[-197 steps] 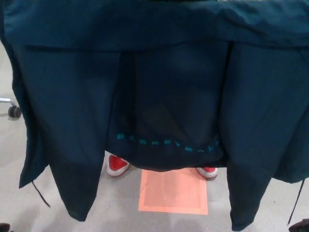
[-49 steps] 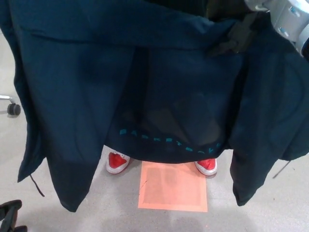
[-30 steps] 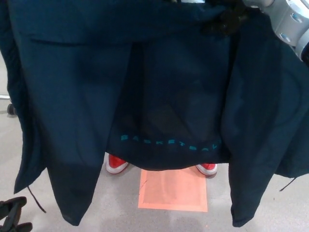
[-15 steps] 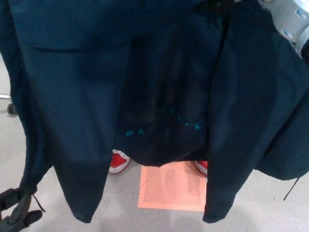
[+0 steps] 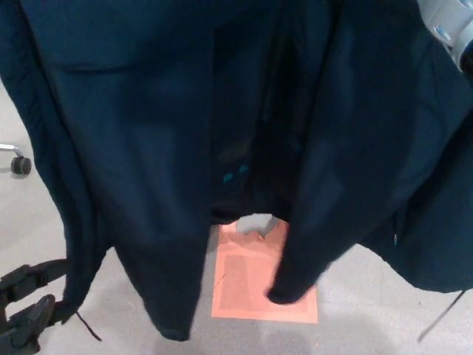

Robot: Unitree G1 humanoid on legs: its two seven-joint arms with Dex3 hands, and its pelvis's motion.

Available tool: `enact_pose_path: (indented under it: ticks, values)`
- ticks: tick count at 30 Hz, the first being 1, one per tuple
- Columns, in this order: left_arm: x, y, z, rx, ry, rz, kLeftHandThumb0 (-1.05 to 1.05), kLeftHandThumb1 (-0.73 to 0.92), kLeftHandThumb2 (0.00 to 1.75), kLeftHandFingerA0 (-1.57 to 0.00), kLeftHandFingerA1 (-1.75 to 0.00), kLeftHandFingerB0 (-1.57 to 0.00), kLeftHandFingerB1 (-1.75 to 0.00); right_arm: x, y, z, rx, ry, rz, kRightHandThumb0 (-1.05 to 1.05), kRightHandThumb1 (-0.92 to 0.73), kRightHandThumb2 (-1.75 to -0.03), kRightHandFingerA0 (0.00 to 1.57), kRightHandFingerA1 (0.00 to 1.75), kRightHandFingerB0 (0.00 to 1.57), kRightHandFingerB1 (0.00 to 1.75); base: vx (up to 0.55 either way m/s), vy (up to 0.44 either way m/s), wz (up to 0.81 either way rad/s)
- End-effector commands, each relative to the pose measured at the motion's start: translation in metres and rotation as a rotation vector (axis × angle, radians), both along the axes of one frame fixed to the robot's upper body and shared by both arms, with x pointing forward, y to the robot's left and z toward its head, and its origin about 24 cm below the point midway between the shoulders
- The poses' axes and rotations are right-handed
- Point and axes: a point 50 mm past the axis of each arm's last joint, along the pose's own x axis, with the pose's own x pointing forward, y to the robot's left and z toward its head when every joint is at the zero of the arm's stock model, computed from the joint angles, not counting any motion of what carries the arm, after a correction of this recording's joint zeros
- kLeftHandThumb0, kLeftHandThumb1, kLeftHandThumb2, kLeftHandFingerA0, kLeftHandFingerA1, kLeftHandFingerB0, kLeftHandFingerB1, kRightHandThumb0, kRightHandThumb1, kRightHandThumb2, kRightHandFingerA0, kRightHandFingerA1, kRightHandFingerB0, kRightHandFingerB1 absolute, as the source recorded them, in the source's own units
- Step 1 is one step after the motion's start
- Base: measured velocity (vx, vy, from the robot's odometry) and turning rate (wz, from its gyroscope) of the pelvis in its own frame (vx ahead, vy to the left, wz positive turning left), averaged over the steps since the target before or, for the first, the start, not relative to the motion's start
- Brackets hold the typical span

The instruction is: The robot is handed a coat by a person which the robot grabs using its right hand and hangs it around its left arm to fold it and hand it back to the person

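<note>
A dark navy coat (image 5: 170, 126) hangs in front of me and fills most of the head view. Its panels fall in long folds, and only a speck of teal lettering (image 5: 235, 174) shows in the middle. My left hand (image 5: 26, 307) sits low at the bottom left, fingers (image 5: 33, 275) apart and holding nothing, right beside the coat's left hem. Of my right arm only a bit of grey forearm (image 5: 447, 18) shows at the top right corner. The right hand itself is out of the picture above the coat.
An orange mat (image 5: 255, 288) lies on the grey floor under the coat. A chair caster (image 5: 21, 165) stands at the left edge. A thin cord (image 5: 443, 318) dangles from the coat at the lower right.
The coat has bunched toward the middle, its right panel swinging left and hiding the lettering and the person's red shoes. My right hand rose out of view. My left hand came up at bottom left.
</note>
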Motion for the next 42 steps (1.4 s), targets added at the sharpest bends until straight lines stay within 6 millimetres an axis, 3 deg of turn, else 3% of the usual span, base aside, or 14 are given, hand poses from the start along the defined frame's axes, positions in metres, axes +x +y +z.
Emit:
enact_pose_path:
  ticks: [1,3,4,6,11,21,22,23,29,31,38,40,41,42]
  values:
    - [-0.014,-0.021,0.032,-0.207,0.025,-0.428,-0.6,0.63,0.99,-0.34,-0.55,-0.21,-0.48,-0.04,0.048,0.088,0.062,-0.548,0.174,-0.26,-0.71,-0.62,0.93,1.24,0.85,0.82,0.0,0.0,0.0]
    - [-0.013,-0.026,0.035,-0.209,0.045,-0.464,-0.63,0.64,0.98,-0.32,-0.54,-0.22,-0.48,-0.041,0.051,0.088,0.083,-0.529,0.192,-0.2,-0.67,-0.6,0.93,1.2,0.88,0.85,0.0,0.0,0.0]
    - [-0.013,-0.029,0.036,-0.204,0.052,-0.487,-0.59,0.8,0.64,-0.34,-0.41,-0.32,-0.38,-0.041,0.053,0.088,0.089,-0.515,0.199,-0.26,-0.78,-0.63,0.93,1.15,0.89,0.92,0.0,0.0,0.0]
    - [-0.012,-0.033,0.038,-0.196,0.062,-0.512,-0.68,0.65,0.98,-0.29,-0.52,-0.24,-0.48,-0.043,0.057,0.09,0.105,-0.512,0.217,-0.27,-0.83,-0.64,0.94,1.14,0.89,0.9,0.0,0.0,0.0]
    - [-0.01,-0.045,0.038,-0.215,0.078,-0.537,-0.69,0.65,0.97,-0.32,-0.53,-0.26,-0.48,-0.051,0.069,0.101,0.134,-0.528,0.236,-0.32,-0.84,-0.65,0.92,0.62,0.82,0.55,0.0,0.0,0.0]
    - [-0.002,-0.077,0.045,-0.203,0.051,-0.675,-0.59,0.66,1.01,-0.33,-0.56,-0.2,-0.48,-0.071,0.087,0.126,0.209,-0.595,0.309,-0.27,-0.79,-0.62,0.88,1.03,0.85,0.76,0.0,0.0,0.0]
    - [0.0,-0.08,0.046,-0.204,0.042,-0.687,-0.57,0.84,0.64,-0.34,-0.43,-0.3,-0.39,-0.072,0.089,0.127,0.214,-0.599,0.312,-0.26,-0.77,-0.62,0.9,1.02,0.85,0.75,0.0,0.0,0.0]
    - [0.003,-0.084,0.046,-0.215,0.038,-0.699,-0.62,0.65,1.0,-0.33,-0.56,-0.21,-0.49,-0.074,0.09,0.129,0.209,-0.61,0.314,-0.2,-0.71,-0.6,0.89,1.04,0.85,0.77,0.0,0.0,0.0]
    - [0.016,-0.111,0.044,-0.206,0.009,-0.748,-0.64,0.64,1.01,-0.34,-0.57,-0.18,-0.47,-0.082,0.1,0.133,0.243,-0.627,0.362,-0.23,-0.63,-0.58,0.91,0.9,0.91,0.65,0.0,0.0,0.0]
    - [0.022,-0.123,0.046,-0.215,0.01,-0.748,-0.63,0.62,1.0,-0.34,-0.57,-0.17,-0.47,-0.085,0.105,0.133,0.319,-0.602,0.421,-0.18,-0.7,-0.61,0.89,1.25,0.86,1.07,0.0,0.0,0.0]
    - [0.037,-0.168,0.047,-0.245,0.011,-0.739,-0.65,0.78,0.63,-0.23,-0.36,-0.19,-0.34,-0.09,0.132,0.118,0.377,-0.471,0.509,-0.34,-0.85,-0.66,0.92,0.63,0.81,0.59,0.0,0.0,0.0]
    - [0.039,-0.176,0.048,-0.25,0.015,-0.733,-0.66,0.77,0.62,-0.24,-0.36,-0.19,-0.33,-0.09,0.136,0.114,0.387,-0.449,0.528,-0.35,-0.82,-0.65,0.92,0.62,0.79,0.56,0.0,0.0,0.0]
    - [0.044,-0.19,0.051,-0.278,0.006,-0.732,-0.66,0.78,0.63,-0.21,-0.35,-0.17,-0.31,-0.092,0.143,0.107,0.391,-0.411,0.557,-0.34,-0.81,-0.63,0.95,1.09,0.92,0.66,0.0,0.0,0.0]
    - [0.045,-0.195,0.052,-0.288,0.002,-0.732,-0.66,0.78,0.63,-0.21,-0.35,-0.17,-0.31,-0.092,0.146,0.104,0.39,-0.399,0.567,-0.34,-0.81,-0.63,0.95,1.09,0.92,0.66,0.0,0.0,0.0]
